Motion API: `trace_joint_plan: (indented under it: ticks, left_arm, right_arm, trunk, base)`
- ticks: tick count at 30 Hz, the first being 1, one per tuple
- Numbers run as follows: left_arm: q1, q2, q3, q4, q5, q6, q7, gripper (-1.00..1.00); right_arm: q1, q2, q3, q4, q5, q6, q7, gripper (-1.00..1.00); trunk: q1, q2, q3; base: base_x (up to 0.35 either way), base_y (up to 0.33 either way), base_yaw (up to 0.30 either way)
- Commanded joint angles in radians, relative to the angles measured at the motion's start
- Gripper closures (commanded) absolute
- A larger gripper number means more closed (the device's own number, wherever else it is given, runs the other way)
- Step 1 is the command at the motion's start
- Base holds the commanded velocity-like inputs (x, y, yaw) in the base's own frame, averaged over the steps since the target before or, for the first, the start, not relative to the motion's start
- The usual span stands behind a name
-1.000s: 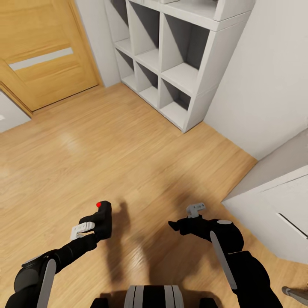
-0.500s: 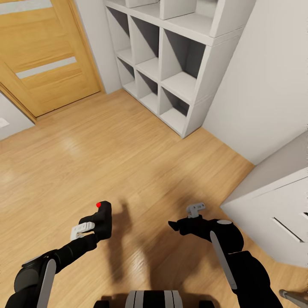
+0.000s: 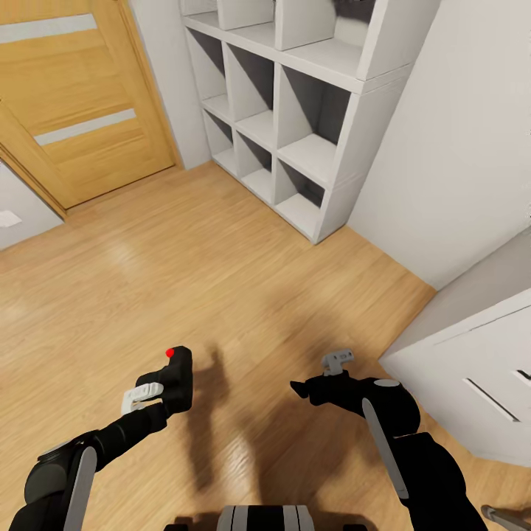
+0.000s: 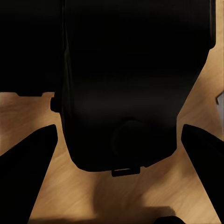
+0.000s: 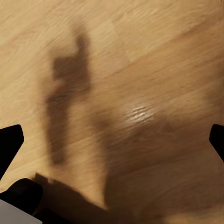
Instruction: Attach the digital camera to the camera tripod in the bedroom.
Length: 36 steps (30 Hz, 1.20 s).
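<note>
Since a second ago my whole view has tipped up; more of the oak door [image 3: 74,110] and white shelf [image 3: 295,110] shows. At the lower left, my left gripper [image 3: 151,391] pinches the digital camera [image 3: 177,380] upright, ready to carry. My right gripper [image 3: 324,372] hangs empty, jaws spread. At the lower right edge, a grey bar [image 3: 505,518] is cut off; I cannot tell what it is.

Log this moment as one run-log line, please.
phase: in transit | left gripper: shut on digital camera | right gripper: open, empty | ahead: white shelf unit, oak door | attach: not yet done
</note>
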Motion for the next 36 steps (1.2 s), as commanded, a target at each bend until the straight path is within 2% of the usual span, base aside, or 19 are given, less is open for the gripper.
trace_joint_plan:
  ticks: [1,26,36]
  left_arm:
    - [-0.001,-0.001,0.002,0.000,0.011,0.009,0.001,1.00]
    - [-0.001,-0.001,0.003,0.000,0.011,0.008,0.001,1.00]
    - [-0.001,-0.001,0.003,0.000,0.011,0.008,0.001,1.00]
  right_arm:
    - [-0.001,0.000,-0.001,-0.001,-0.001,0.005,0.000,-1.00]
    - [-0.001,0.000,0.000,-0.001,-0.002,0.004,0.000,-1.00]
    - [-0.001,0.000,0.000,-0.001,-0.002,0.004,0.000,-1.00]
  trunk:
    - [0.000,0.000,0.001]
    - [0.000,0.000,0.041]
    - [-0.038,0.070,0.089]
  base:
    - [0.000,0.000,0.000]
    - [0.000,0.000,0.000]
    - [0.000,0.000,0.000]
